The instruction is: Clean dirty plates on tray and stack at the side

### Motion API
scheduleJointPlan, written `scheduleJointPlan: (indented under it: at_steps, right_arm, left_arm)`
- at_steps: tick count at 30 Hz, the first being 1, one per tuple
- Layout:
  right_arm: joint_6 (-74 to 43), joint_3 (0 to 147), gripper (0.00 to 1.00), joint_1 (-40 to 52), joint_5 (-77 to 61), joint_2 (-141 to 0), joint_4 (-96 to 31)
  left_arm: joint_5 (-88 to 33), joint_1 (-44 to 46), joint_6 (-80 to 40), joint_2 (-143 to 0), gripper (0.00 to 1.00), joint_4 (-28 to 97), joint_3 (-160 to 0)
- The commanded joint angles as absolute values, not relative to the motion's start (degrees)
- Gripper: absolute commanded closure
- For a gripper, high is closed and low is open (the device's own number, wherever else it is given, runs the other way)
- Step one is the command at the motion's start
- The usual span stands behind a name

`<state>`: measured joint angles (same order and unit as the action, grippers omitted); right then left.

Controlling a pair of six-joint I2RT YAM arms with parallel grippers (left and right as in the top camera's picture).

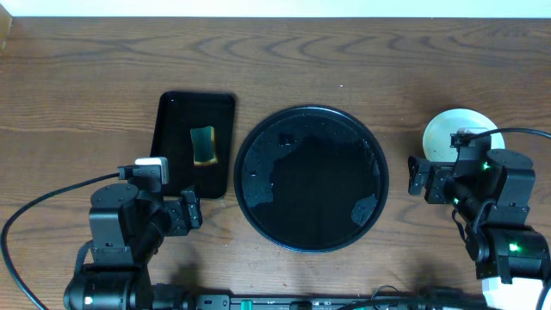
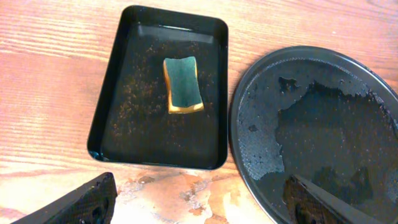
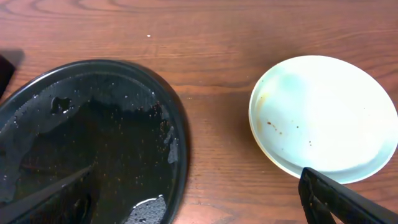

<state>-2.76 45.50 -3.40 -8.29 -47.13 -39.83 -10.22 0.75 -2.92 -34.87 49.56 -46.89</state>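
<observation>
The round black tray (image 1: 327,198) sits mid-table with no plates on it, only wet patches and brown specks; it also shows in the left wrist view (image 2: 323,124) and the right wrist view (image 3: 93,137). A single plate lies on the table to its right, partly hidden by my right arm. In the right wrist view the plate (image 3: 323,115) is pale mint with a few brown specks. My left gripper (image 2: 199,208) is open and empty over the rectangular tray's lower end. My right gripper (image 3: 193,202) is open and empty between the round tray and the plate.
A rectangular black tray (image 1: 176,142) stands left of the round tray, speckled with crumbs, holding a green-and-yellow sponge (image 2: 183,84). A pale wet stain (image 2: 186,196) marks the wood below it. Cables trail off both arms at the front edge.
</observation>
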Motion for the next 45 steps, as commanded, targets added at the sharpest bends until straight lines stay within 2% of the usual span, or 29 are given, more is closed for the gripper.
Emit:
scheduleJointPlan:
  at_steps: [1, 20, 30, 45]
  right_arm:
    - [-2.92, 44.86, 0.01, -2.96, -7.73, -47.20, -39.90]
    - [-2.92, 44.86, 0.01, -2.96, -7.73, -47.20, -40.05]
    - [-2.90, 43.27, 0.01, -2.63, -7.35, -42.54, -40.45]
    - [-2.94, 11.35, 0.01, 2.28, -7.62, -9.72, -4.86]
  left_arm:
    - [-10.52, 0.71, -2.17, -34.76, 0.14, 49.87, -46.33]
    - [-10.52, 0.71, -2.17, -34.76, 0.13, 50.06, -46.33]
    - [-10.52, 0.71, -2.17, -34.76, 0.13, 50.06, -46.33]
    - [-10.52, 0.71, -2.17, -34.76, 0.13, 50.06, -46.33]
